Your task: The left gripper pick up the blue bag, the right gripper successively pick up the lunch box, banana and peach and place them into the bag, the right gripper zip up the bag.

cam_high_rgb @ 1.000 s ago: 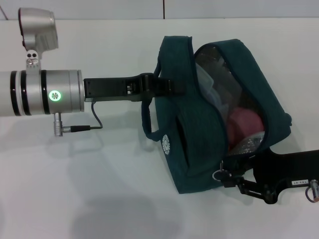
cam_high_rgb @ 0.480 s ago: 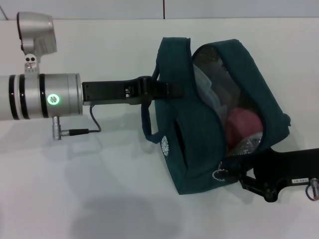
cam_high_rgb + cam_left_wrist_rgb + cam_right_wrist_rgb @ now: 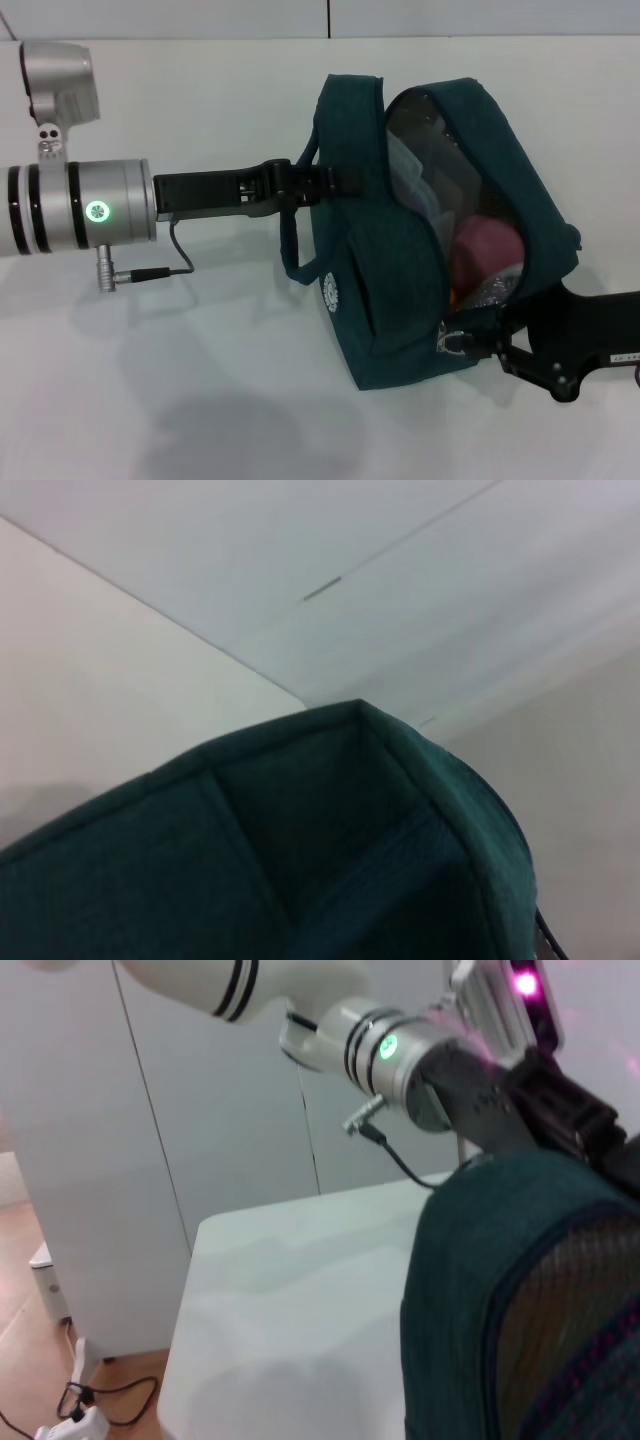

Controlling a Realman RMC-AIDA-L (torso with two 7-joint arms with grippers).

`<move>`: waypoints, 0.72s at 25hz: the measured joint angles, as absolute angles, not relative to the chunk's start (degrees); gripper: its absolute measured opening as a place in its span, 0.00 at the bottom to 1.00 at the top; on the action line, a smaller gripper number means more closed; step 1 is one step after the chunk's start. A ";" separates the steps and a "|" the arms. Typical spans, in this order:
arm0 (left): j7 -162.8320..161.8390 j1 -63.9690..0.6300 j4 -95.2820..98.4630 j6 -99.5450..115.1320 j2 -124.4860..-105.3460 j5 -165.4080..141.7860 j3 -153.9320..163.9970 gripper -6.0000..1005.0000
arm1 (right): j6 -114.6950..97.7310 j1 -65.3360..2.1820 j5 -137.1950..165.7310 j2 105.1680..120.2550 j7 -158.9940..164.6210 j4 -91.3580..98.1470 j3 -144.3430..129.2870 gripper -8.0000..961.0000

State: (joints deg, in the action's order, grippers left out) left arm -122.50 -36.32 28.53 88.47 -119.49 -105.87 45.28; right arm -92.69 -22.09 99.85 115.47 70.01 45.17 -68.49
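A plain white tabletop (image 3: 200, 400) is seen in the head view, matte and bare around the work, with a pale wall behind it split by one thin vertical seam. In the right wrist view, grey cabinet doors (image 3: 200, 1160) and a wooden floor with loose cables (image 3: 60, 1400) are shown beside the tabletop's edge.

A dark blue-green bag (image 3: 400, 290) of woven cloth is resting on the surface, soft and boxy, with a round white logo on its side. Its opening faces the right side, and a mesh inner panel is visible. Inside, a clear lunch box (image 3: 425, 185) lies deep in the bag and a pink rounded peach (image 3: 485, 250) sits nearer the mouth; the banana cannot be made out.

The left tool (image 3: 325, 182), black and flat, is closed on the bag's upper rim by the strap (image 3: 290, 245), which hangs down in a loop. The right tool (image 3: 470, 342) is placed at the lower corner of the opening, where its tips are pinched on the zipper pull (image 3: 445, 342). The lower part of the left wrist view is filled by the bag's cloth.
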 joint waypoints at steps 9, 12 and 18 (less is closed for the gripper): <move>-118.52 -34.66 27.40 88.11 -119.35 -100.98 45.26 0.51 | -94.24 -20.37 96.31 115.47 70.81 49.38 -68.46 0.01; -116.54 -33.70 27.42 88.12 -119.35 -99.46 45.26 0.62 | -94.49 -20.15 95.93 115.45 71.63 50.69 -68.40 0.01; -112.53 -31.55 27.48 88.15 -119.35 -95.98 45.26 0.75 | -95.99 -19.08 93.36 115.32 72.25 54.12 -67.35 0.01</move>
State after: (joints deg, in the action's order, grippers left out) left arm -112.53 -31.55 27.48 88.15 -119.35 -95.98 45.26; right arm -95.99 -19.08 93.36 115.32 72.25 54.12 -67.35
